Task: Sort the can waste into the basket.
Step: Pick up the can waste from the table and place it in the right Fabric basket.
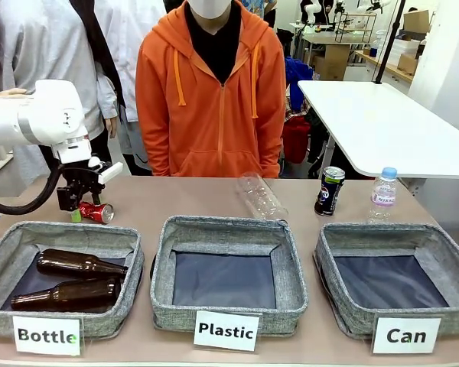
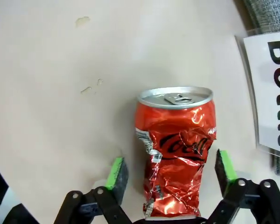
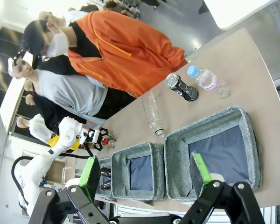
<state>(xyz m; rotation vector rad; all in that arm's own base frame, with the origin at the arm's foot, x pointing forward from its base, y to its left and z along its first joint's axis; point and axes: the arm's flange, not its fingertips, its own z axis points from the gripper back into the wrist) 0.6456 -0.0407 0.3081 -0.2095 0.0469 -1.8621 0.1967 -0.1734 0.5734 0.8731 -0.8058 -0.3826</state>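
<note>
The crushed red can (image 2: 177,149) lies on its side on the table, its silver top pointing right. My left gripper (image 2: 170,168) is open and straddles it, with a green pad (image 2: 115,172) on either side and a narrow gap to each. From the front, this gripper (image 1: 88,210) and red can (image 1: 99,212) are at the far left, behind the Bottle bin. A dark can (image 1: 329,191) stands upright at the far right. The basket (image 1: 382,232) labelled "Can" sits front right with nothing in it. My right gripper (image 3: 147,175) hangs open, high up, off to the side of the basket (image 3: 200,127).
The Bottle bin (image 1: 8,248) holds two brown glass bottles. The Plastic bin (image 1: 164,264) sits in the middle. A clear plastic bottle (image 1: 260,197) lies behind it, and a small water bottle (image 1: 382,195) stands beside the dark can. A person in an orange hoodie (image 1: 210,99) stands across the table.
</note>
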